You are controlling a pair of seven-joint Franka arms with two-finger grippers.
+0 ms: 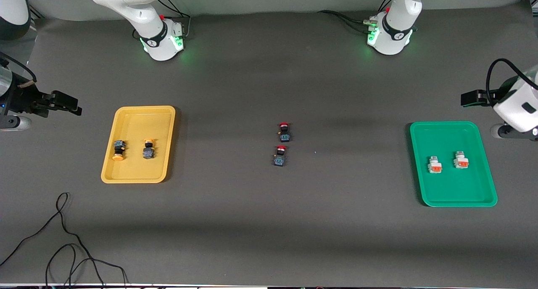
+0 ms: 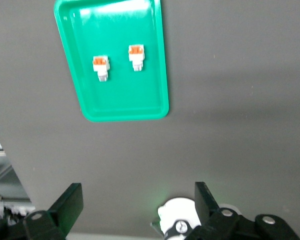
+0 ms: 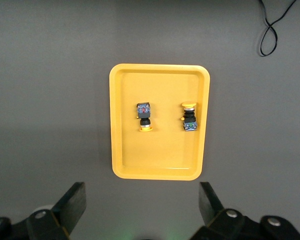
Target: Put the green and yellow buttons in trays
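Two dark-bodied buttons with yellow caps (image 1: 119,150) (image 1: 148,148) lie in the yellow tray (image 1: 138,171) toward the right arm's end of the table. They also show in the right wrist view, the buttons (image 3: 144,117) (image 3: 189,116) in the tray (image 3: 160,160). Two white-bodied buttons with orange faces (image 1: 434,164) (image 1: 460,159) lie in the green tray (image 1: 454,188); the left wrist view shows them (image 2: 101,66) (image 2: 136,55) in that tray (image 2: 125,100). My right gripper (image 1: 75,108) (image 3: 142,192) hovers open and empty over bare table beside the yellow tray. My left gripper (image 1: 464,99) (image 2: 138,192) hovers open and empty beside the green tray.
Two dark switches with red caps (image 1: 284,131) (image 1: 280,155) lie on the grey mat midway between the trays. A loose black cable (image 1: 63,238) curls near the front edge at the right arm's end. The arm bases (image 1: 162,41) (image 1: 388,38) stand along the back.
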